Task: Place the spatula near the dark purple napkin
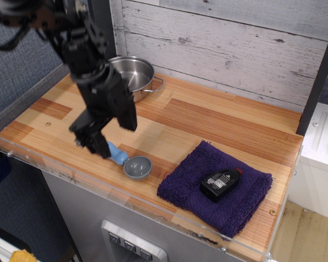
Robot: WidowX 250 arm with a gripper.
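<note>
**Spatula lying on the worktop beside the purple napkin**

The black robot arm comes in from the top left, and it looks a bit blurry. Its upper part is cut off by the edge of the picture. The end effector (93, 143) hangs low over the front left of the wooden worktop (208, 117). Its dark fingers sit close together in a smeared patch, so I cannot tell if it is wide or narrow. It covers the far end of the spatula's handle, and I cannot tell whether it touches it.

There is one spatula (129, 162). It has a short, round, light blue handle and a grey head shaped like a small bowl. It lies flat near the front edge, with the bowl facing up and pointing right. It is just left of the napkin but does not touch it.

Behind the arm stands one steel pot (132, 76) with a small loop handle. The arm hides part of its left side.

There is one dark purple napkin (188, 188), fluffy and about square, at the front right. One small black bottle (220, 183) with a red cap lies on top of it. Its label is too small to read.
</note>
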